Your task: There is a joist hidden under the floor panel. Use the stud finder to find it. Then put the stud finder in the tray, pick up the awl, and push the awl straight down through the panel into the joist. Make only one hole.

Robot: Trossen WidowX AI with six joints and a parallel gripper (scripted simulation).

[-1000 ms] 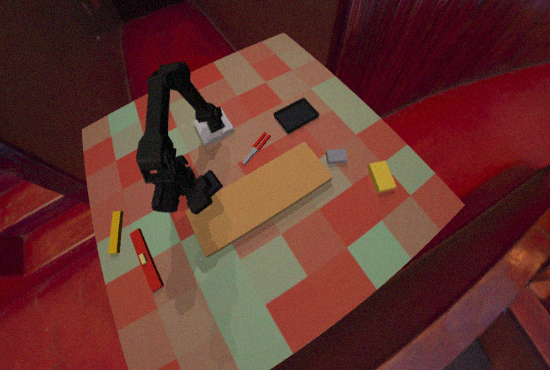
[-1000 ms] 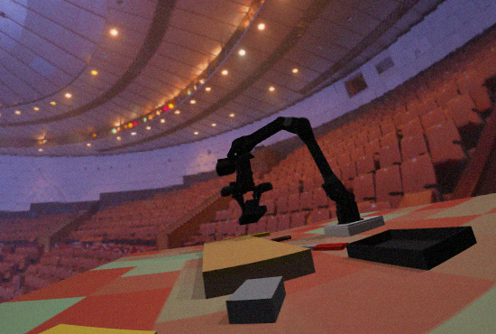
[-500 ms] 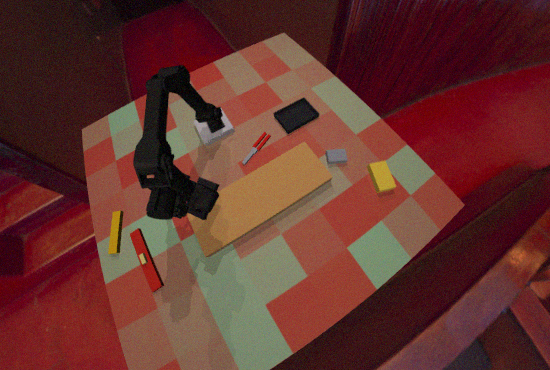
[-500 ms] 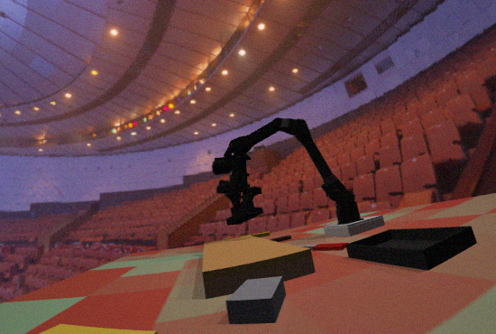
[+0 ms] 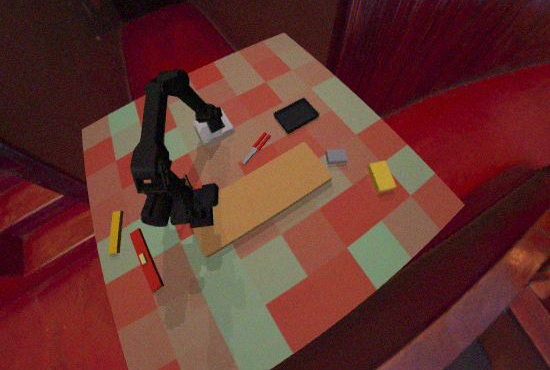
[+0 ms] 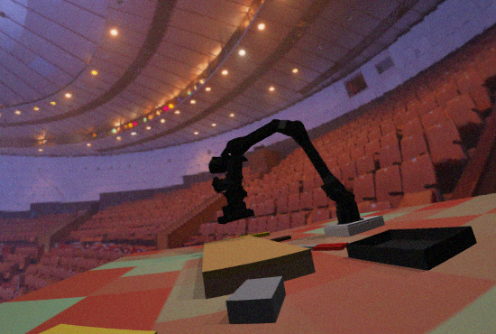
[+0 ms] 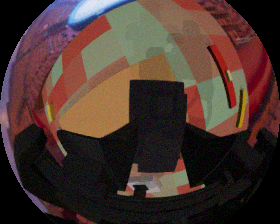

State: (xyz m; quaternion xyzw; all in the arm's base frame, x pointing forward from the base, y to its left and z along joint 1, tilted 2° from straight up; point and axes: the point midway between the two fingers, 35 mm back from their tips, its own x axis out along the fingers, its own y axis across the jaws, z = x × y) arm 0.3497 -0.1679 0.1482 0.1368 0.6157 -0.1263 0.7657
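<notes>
My gripper (image 5: 201, 216) (image 6: 234, 213) (image 7: 156, 121) is shut on the stud finder (image 5: 209, 195) (image 6: 235, 218) (image 7: 156, 118), a black block. It hangs a little above the left end of the tan floor panel (image 5: 272, 190) (image 6: 245, 253) (image 7: 96, 106), close to the panel's edge. The awl (image 5: 256, 147) (image 6: 329, 246), red-handled with a grey tip, lies flat on the table between the panel and the arm's base. The black tray (image 5: 296, 115) (image 6: 412, 247) sits beyond the panel's far side and holds nothing. The joist is hidden.
A grey block (image 5: 336, 156) (image 6: 256, 298) and a yellow block (image 5: 382, 176) lie off the panel's right end. A yellow bar (image 5: 115, 231) and a red level (image 5: 146, 259) lie left of the gripper. The arm's white base (image 5: 216, 131) (image 6: 353, 226) stands behind the panel.
</notes>
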